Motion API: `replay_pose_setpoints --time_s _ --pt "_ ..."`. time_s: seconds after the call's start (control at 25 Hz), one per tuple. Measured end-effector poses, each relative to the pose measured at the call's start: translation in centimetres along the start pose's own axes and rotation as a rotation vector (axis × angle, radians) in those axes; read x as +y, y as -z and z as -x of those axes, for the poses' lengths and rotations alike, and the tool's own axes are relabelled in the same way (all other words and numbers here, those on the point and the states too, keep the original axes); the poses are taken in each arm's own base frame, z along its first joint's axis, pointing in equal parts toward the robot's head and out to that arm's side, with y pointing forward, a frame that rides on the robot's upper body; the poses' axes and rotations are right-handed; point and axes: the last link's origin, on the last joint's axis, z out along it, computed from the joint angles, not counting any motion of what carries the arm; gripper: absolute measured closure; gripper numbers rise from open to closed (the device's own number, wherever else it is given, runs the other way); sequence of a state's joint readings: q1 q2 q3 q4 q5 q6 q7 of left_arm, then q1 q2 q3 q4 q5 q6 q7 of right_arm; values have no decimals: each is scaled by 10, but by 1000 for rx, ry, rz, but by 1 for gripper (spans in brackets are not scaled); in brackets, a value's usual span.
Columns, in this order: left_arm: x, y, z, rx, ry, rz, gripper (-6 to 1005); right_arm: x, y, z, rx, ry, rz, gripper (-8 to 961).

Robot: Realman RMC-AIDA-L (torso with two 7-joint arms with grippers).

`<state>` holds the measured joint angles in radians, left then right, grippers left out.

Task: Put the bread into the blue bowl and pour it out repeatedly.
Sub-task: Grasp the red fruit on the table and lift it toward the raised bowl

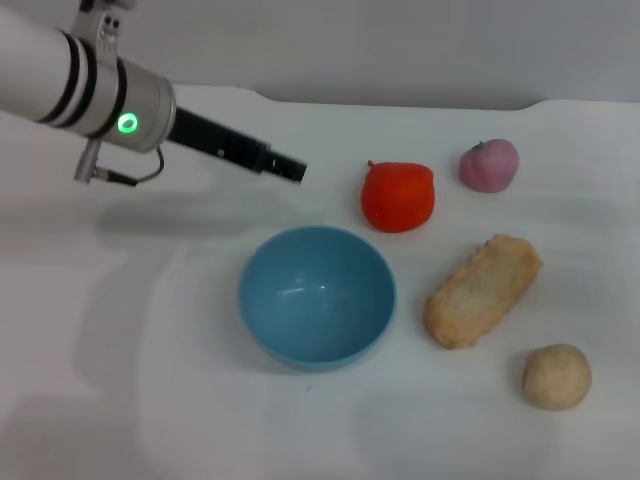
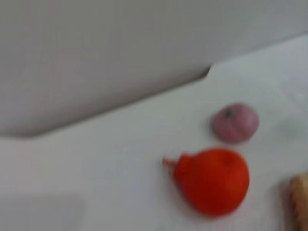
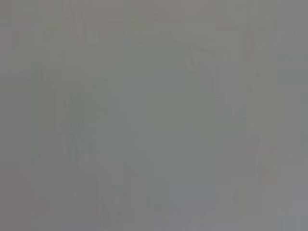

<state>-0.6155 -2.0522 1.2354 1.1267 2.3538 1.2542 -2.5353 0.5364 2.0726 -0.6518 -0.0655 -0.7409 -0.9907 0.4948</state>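
The blue bowl (image 1: 317,297) stands upright and empty in the middle of the white table. The bread (image 1: 483,290), a long golden-tan loaf, lies flat on the table just right of the bowl, apart from it. A sliver of the bread (image 2: 301,199) also shows at the edge of the left wrist view. My left gripper (image 1: 287,166) hangs above the table behind and to the left of the bowl, holding nothing that I can see. The right arm is out of view, and its wrist view shows only plain grey.
A red-orange lumpy fruit toy (image 1: 398,196) (image 2: 214,180) sits behind the bowl to the right. Beside it, farther right, is a pink fruit toy (image 1: 489,165) (image 2: 235,123). A small beige ball (image 1: 556,376) lies at the front right, near the bread's end.
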Motion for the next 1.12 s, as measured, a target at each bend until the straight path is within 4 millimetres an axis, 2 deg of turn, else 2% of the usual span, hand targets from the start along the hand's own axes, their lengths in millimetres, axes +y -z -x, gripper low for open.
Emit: replay_pose_setpoints --time_s 0.24,0.8,1.12 --pt "6 -6 10 -72 -9 11 232 -1 -1 1 -3 5 -2 559" --pt "-2 -20 33 -143 42 16 246 -6 6 -3 6 1 -17 558" --pt "-4 -34 46 -180 33 9 254 -7 6 -3 7 0 -17 559"
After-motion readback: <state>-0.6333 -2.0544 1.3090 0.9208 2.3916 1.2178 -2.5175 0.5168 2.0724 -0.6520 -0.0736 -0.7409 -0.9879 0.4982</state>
